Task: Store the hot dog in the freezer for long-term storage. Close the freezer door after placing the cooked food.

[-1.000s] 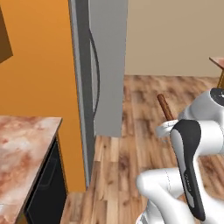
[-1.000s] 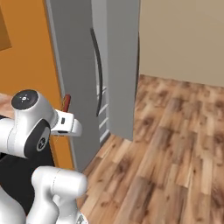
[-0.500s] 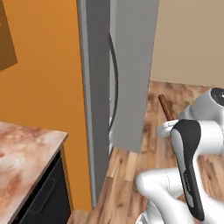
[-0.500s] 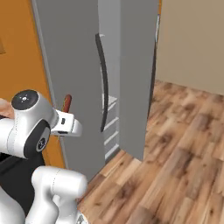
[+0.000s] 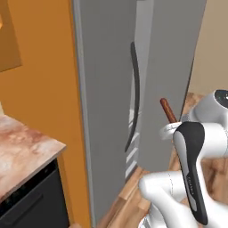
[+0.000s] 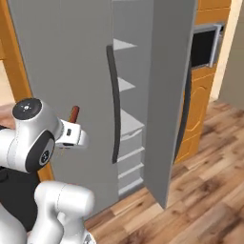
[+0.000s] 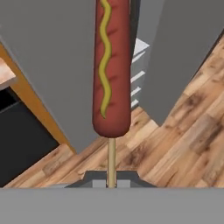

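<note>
The end effector [image 7: 111, 177] is closed on the thin wooden stick of the hot dog [image 7: 112, 65]. Its fingertips are mostly cut off at the bottom of the hand view, where only the stick emerges between them. In the left base view the hot dog [image 5: 168, 110] shows as a short reddish-brown tip above the white wrist, and the rest is hidden by the arm. In the right base view just the hot dog's end [image 6: 74, 113] is visible behind the wrist, so the grip itself cannot be made out there.

The hand view alone shows the yellow mustard line along the sausage. It also shows white shelves through the gap between the doors.

The freezer [image 6: 62, 57] stands ahead of the arm with one door [image 6: 174, 71] swung open. Its dispenser panel cannot be seen from this angle. The right base view shows the interior: white shelves [image 6: 128, 120] and drawers [image 6: 129, 157] below them. The left base view shows only a narrow slice of these.

Two dark handles are visible in the right base view: one [image 6: 113, 102] on the nearer door and one [image 6: 183, 119] on the open door, partly hidden behind its edge. The left base view shows one handle [image 5: 135, 95] and a marbled table [image 5: 22, 153] at lower left, cut off by the frame.
</note>
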